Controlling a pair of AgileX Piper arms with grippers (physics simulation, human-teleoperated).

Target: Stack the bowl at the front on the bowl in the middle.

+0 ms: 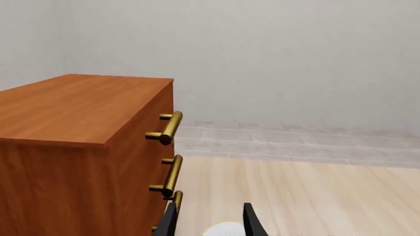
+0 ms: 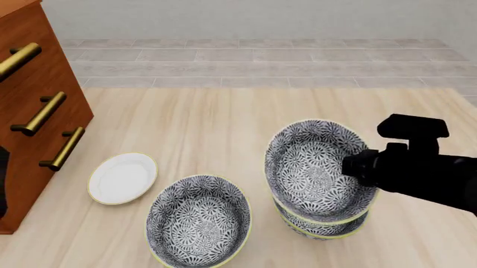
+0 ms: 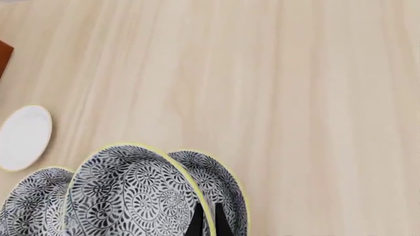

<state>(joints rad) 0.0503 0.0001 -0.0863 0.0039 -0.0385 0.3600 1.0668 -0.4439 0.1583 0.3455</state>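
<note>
My right gripper [image 2: 359, 167] is shut on the right rim of the bowl at the front [image 2: 313, 167], a deep grey-and-white floral bowl with a pale yellow rim. That bowl hangs tilted just above the bowl in the middle [image 2: 322, 228], which stands on the table with only its lower edge showing. In the right wrist view the rim of the held bowl [image 3: 131, 191] runs between the fingers of the right gripper [image 3: 208, 223], and the middle bowl [image 3: 223, 184] peeks out behind it. The left gripper [image 1: 211, 223] is open, far left by the dresser.
A third identical bowl [image 2: 198, 220] stands on the table left of the pair, near the front edge. A small flat white plate [image 2: 123, 177] lies further left. A wooden dresser [image 2: 33, 111] with brass handles fills the left side. Tiled floor lies beyond the table.
</note>
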